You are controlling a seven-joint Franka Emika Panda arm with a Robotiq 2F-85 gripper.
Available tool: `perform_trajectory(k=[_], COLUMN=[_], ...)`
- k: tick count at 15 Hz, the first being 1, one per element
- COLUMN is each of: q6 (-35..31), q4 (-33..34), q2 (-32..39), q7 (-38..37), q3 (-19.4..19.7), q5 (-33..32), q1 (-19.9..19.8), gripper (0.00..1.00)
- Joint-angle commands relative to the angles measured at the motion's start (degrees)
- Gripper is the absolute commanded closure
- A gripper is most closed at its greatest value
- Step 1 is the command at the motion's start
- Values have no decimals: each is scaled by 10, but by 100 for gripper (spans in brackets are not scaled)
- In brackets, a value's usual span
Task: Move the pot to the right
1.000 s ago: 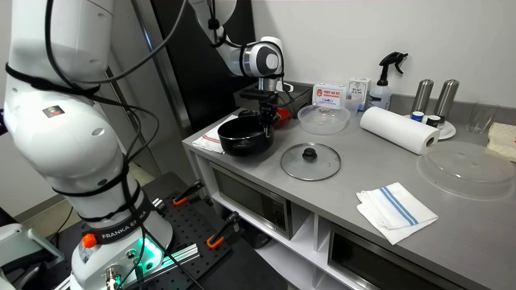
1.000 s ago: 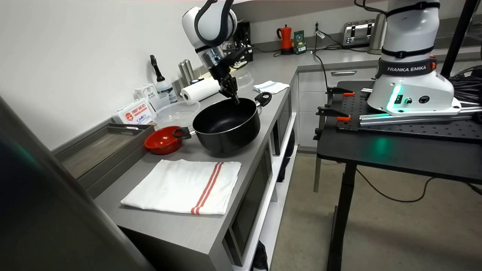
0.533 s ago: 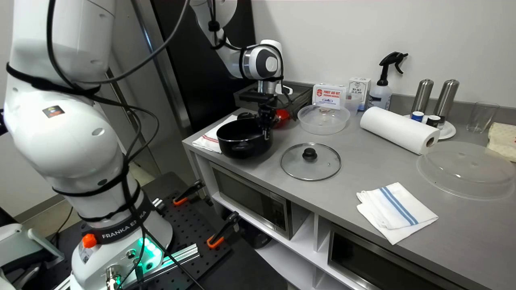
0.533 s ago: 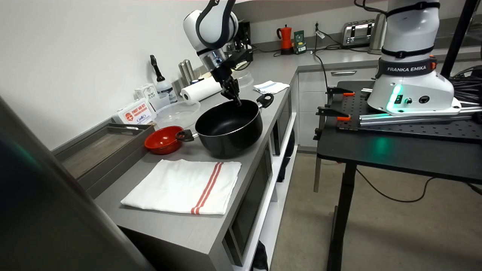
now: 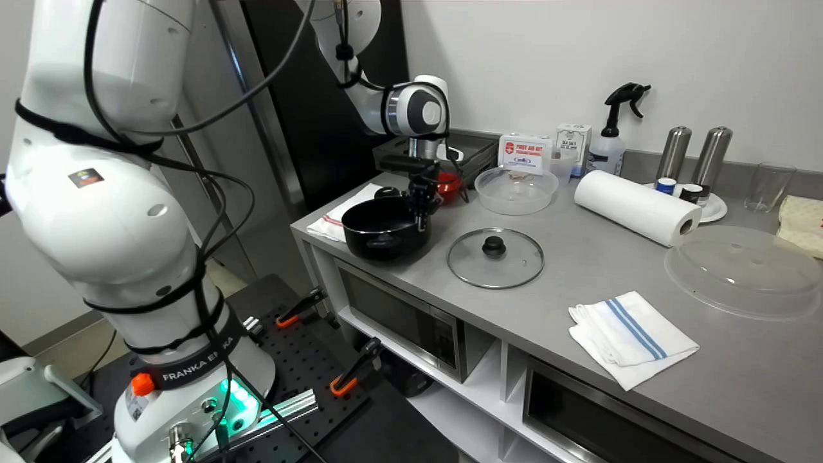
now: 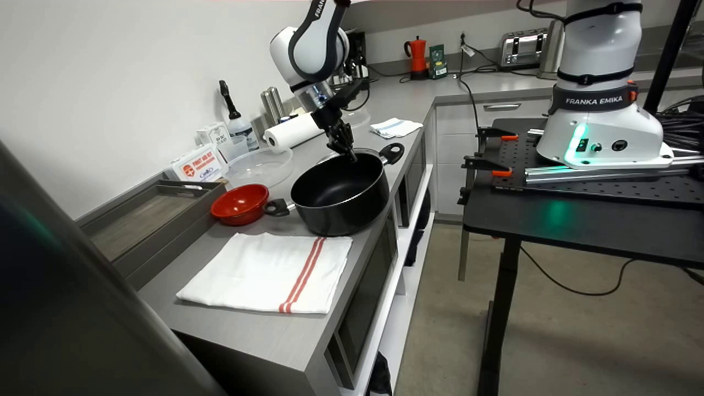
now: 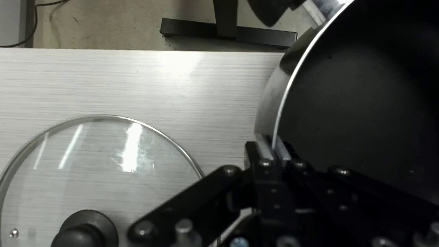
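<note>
A round, steel-rimmed glass lid (image 5: 495,273) lay flat on the grey worktop (image 5: 578,257), apart from a folded white cloth with blue stripes (image 5: 633,337). A glossy round red bowl (image 6: 240,204) stood just beside a grey rectangular tray (image 6: 148,214); a white paper roll (image 5: 633,206) lay near two upright silver cylinders (image 5: 674,154).

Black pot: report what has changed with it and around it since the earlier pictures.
The black pot has shifted slightly toward the front edge of the counter, and seems lower too. The gripper, clamped on its rim, moved along with it; nothing was visibly let go. The glass lid, red bowl, red-striped towel and blue-striped towel stayed put.
</note>
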State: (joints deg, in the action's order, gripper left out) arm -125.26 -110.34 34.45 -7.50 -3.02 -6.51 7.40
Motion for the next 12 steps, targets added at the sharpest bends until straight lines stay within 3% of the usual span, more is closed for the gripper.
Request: perform_trajectory(k=[1,12], q6=[11,13], q4=[13,46], q2=[0,25], q7=[15,17], q3=[-5,-8], q5=[9,11], q1=[4,6], gripper=[99,99])
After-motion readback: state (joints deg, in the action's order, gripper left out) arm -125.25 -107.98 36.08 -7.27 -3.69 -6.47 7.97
